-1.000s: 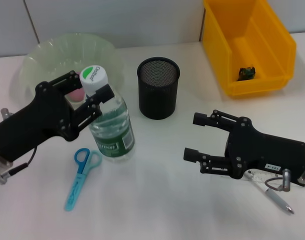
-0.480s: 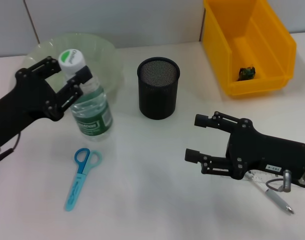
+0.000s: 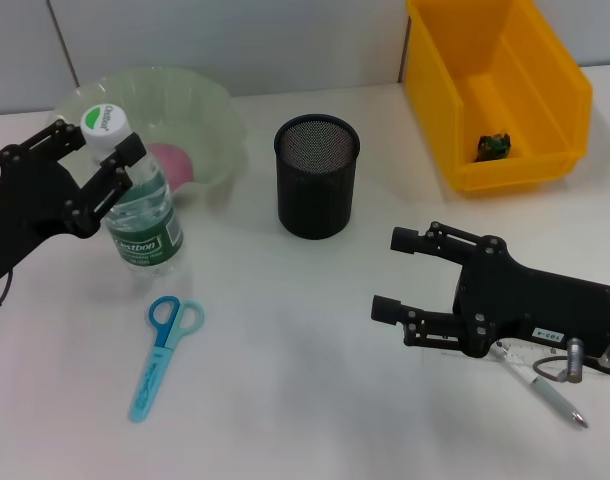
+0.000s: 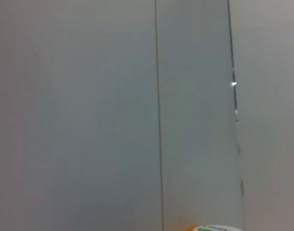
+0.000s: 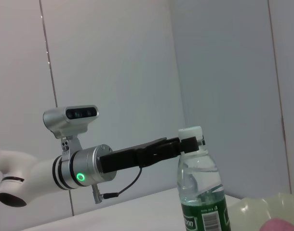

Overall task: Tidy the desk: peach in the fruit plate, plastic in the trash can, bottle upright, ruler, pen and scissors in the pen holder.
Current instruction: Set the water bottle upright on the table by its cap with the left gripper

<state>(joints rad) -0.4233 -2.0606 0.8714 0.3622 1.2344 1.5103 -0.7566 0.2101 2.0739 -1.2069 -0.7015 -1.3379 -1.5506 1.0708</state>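
Bottle point(image 3: 140, 215) is still being carried beside fruit plate point(image 3: 200, 110); your left claw point(image 3: 97, 162) is gripping its neck—opening off-centre could topple it.

I see a white desk point(image 3: 315, 400) running back to a pale grey paneled wall point(image 3: 235, 40). That same wall point(image 4: 89, 115) fills my left wrist view.
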